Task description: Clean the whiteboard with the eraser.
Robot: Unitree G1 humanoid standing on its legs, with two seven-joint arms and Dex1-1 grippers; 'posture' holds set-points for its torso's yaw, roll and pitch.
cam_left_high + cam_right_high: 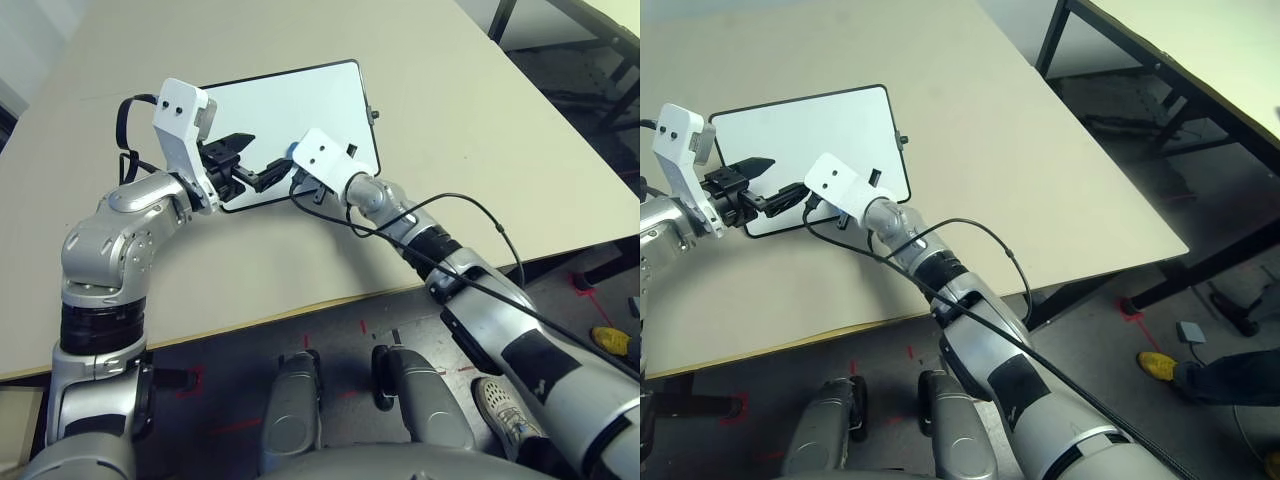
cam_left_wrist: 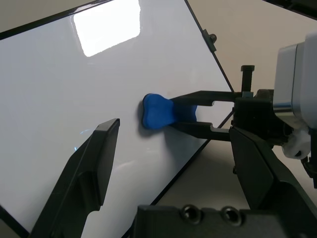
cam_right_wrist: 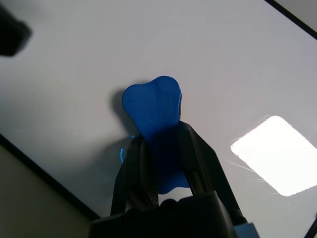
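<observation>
Right gripper (image 3: 166, 144) is clamped tight on the eraser (image 3: 154, 110), its blue rounded end poking out past the fingertips and pressed against the whiteboard (image 1: 290, 110), or a hair off it, hard to call. The contact spot sits near the board's closer edge. Left gripper (image 2: 173, 163) hangs just beside it with jaws spread wide, holding nothing, fingers above the white surface. The board lies flat on the table (image 1: 450, 150).

Left end effector (image 2: 168, 163) agape — right end effector (image 3: 166, 148) clamped
</observation>
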